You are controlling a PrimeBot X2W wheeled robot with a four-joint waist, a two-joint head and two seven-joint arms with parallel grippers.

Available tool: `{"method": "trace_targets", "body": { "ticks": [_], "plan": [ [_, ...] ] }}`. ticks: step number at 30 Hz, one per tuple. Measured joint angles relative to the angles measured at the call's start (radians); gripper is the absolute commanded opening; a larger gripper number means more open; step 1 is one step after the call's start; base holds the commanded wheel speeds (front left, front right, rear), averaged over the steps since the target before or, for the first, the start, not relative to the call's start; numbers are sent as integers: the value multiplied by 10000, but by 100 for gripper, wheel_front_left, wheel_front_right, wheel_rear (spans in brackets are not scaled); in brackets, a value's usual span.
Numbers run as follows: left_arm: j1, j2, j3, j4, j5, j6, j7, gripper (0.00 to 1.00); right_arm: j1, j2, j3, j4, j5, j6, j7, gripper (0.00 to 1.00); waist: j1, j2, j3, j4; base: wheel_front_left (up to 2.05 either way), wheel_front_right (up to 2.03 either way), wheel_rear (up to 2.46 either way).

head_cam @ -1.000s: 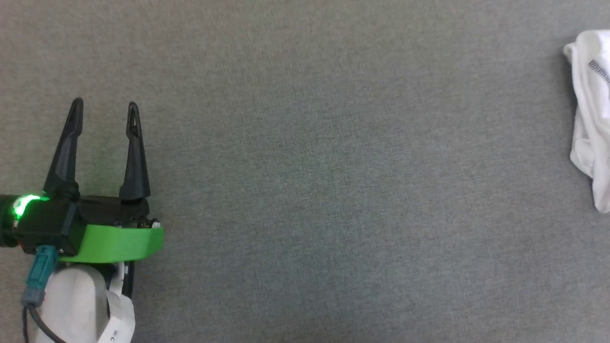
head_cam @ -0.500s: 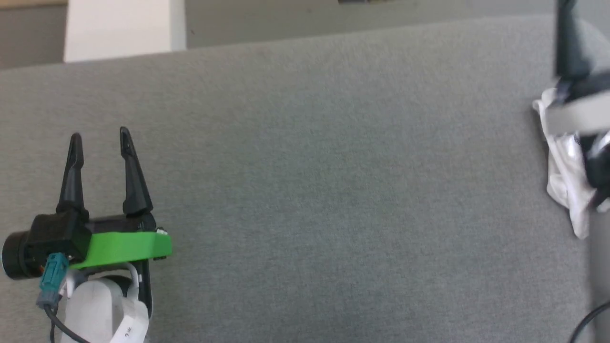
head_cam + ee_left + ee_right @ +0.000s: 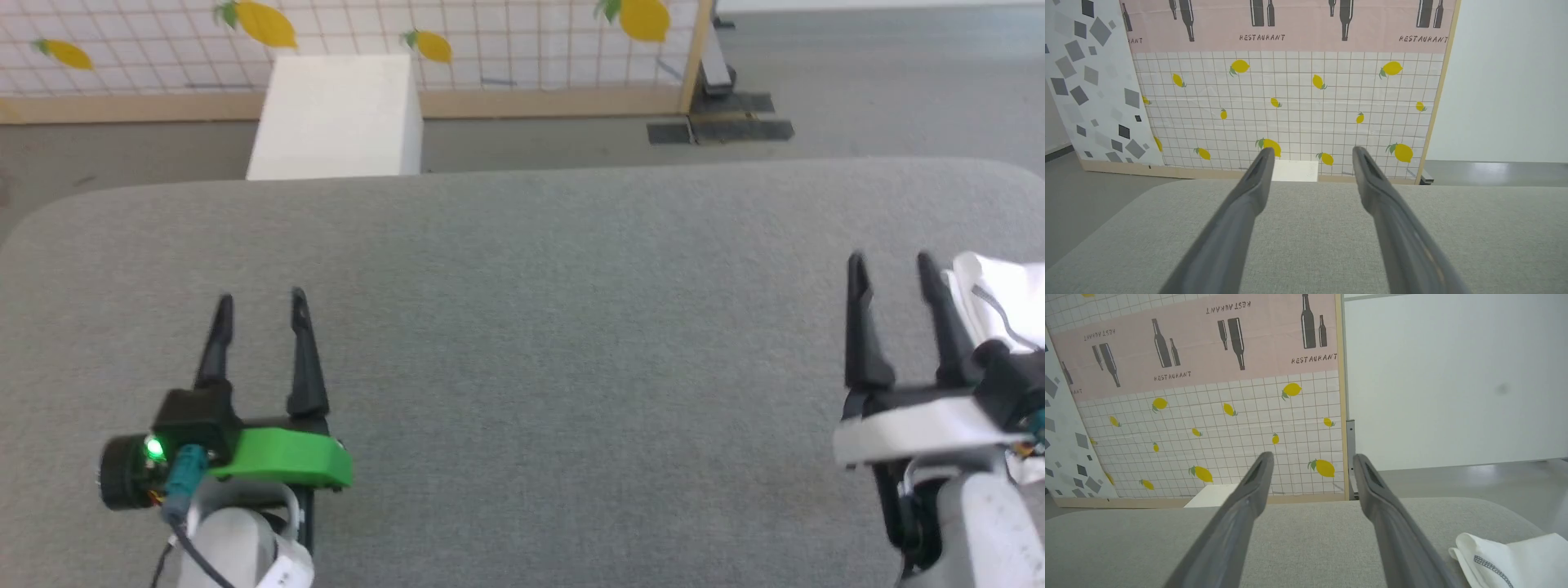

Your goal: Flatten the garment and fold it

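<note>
The garment [image 3: 1000, 306] is a folded white bundle with a dark stitched seam at the right edge of the grey table [image 3: 522, 310]; it also shows at the lower right of the right wrist view [image 3: 1515, 561]. My right gripper [image 3: 891, 263] stands open just left of the garment, nothing between its fingers [image 3: 1249, 498]. My left gripper [image 3: 260, 299] hovers open over the table's left part, far from the garment, and is empty in its own view [image 3: 1310, 153].
A white box [image 3: 339, 114] stands on the floor behind the table's far edge, in front of a lemon-patterned screen [image 3: 490, 33]. Its wooden post [image 3: 694, 57] and dark feet sit behind the table's right half.
The head camera has tilted up, so the table's far edge, box and screen came into view. The right gripper now shows whole beside the garment. Both grippers stay open.
</note>
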Motion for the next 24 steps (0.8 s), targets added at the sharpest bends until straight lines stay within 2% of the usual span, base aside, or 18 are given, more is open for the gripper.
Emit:
{"method": "trace_targets", "body": {
  "ticks": [2,8,19,20,24],
  "plan": [
    [60,0,-128,372,-4,-128,-8,100,223,4,92,190,0,0,-27,100,0,0,-136,128,0,0,0],
    [106,-12,-205,1101,-21,-142,-6,100,664,8,288,677,10,0,-54,100,0,0,-416,328,0,0,0],
    [231,-33,-453,1941,-433,-222,-4,100,1075,8,581,1127,186,0,-69,100,0,0,-580,275,0,0,0],
    [230,-35,-470,1950,-435,-221,8,0,1074,10,579,1127,182,0,-69,0,0,0,-576,272,0,0,0],
    [229,-33,-493,1941,-445,-221,8,0,1074,8,577,1127,182,0,-67,0,0,0,-578,272,0,0,0]
  ]
}}
